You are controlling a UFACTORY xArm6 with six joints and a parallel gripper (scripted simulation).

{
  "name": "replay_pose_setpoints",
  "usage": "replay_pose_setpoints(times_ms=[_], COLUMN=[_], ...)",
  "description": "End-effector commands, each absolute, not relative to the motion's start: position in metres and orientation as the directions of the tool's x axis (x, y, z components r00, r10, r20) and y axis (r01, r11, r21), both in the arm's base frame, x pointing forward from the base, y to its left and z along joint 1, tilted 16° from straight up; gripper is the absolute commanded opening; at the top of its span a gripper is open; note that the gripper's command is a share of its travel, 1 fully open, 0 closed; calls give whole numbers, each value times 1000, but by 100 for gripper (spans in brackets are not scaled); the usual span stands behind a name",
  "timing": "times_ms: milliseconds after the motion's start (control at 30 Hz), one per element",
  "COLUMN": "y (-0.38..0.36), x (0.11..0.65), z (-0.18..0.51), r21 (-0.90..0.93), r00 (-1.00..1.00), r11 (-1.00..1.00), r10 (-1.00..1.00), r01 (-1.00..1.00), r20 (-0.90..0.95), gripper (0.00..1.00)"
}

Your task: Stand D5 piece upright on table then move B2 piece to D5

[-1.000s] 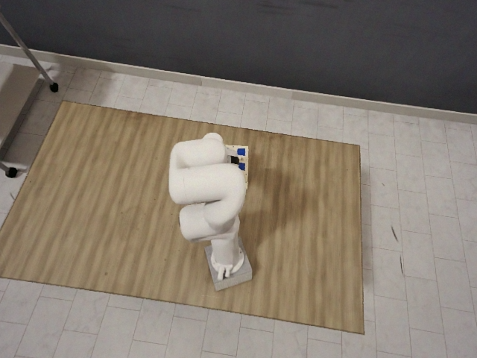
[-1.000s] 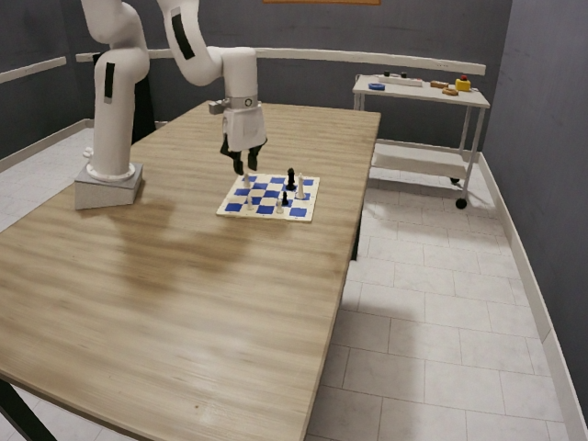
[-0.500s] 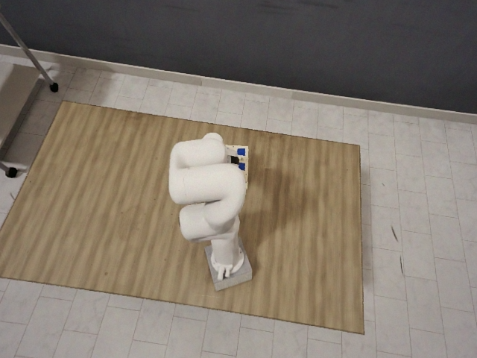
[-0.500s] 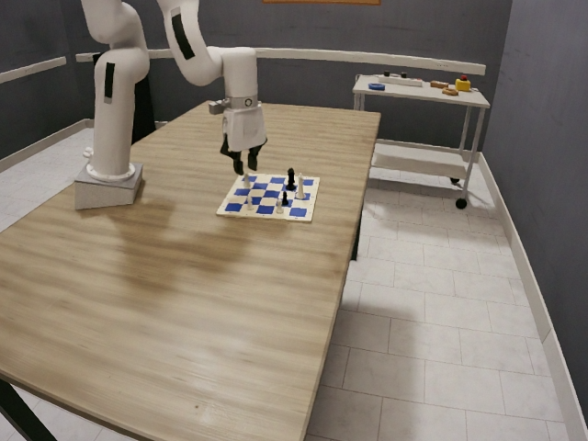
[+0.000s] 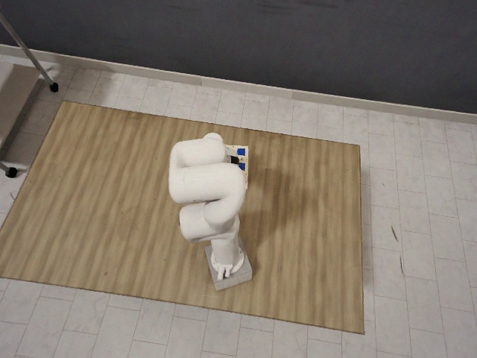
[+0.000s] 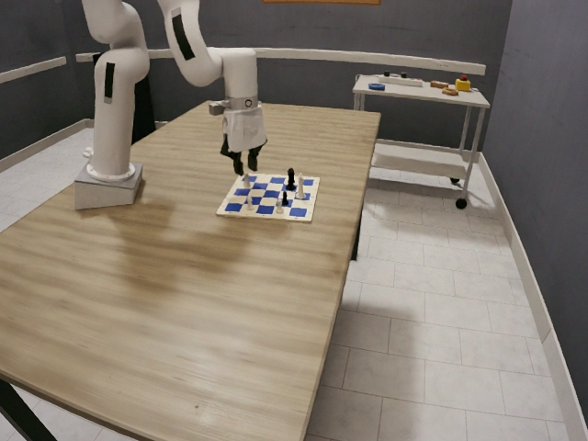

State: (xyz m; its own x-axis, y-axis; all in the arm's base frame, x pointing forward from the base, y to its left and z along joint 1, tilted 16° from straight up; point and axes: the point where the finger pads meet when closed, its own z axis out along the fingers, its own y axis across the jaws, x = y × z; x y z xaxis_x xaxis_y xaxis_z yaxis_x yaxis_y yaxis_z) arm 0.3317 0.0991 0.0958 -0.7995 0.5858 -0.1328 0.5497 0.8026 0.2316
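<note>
Empty pincer (image 6: 245, 167) above board (image 6: 268, 217) corner

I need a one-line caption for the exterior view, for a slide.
White arm holds its empty hand above the far corner of a blue-and-white chessboard, over a small white piece.

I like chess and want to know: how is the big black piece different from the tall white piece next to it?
The big black piece is dark; the tall white piece is pale. The black one has a rounder, chunkier top, the white one looks slimmer. The black one stands farther from the camera. Both stand upright on the board.
</note>
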Motion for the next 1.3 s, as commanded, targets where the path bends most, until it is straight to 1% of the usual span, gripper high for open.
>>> replay_pose_setpoints(times_ms=[0, 567, 1267], y=[100, 102, 103], x=[334, 339, 340], z=[93, 70, 69], r21=[234, 234, 234], r00=[-799, -799, -799], r11=[802, 802, 802], r10=[586, 586, 586], r01=[549, 549, 549], r20=[-135, -135, -135], gripper=[39, 39, 39])
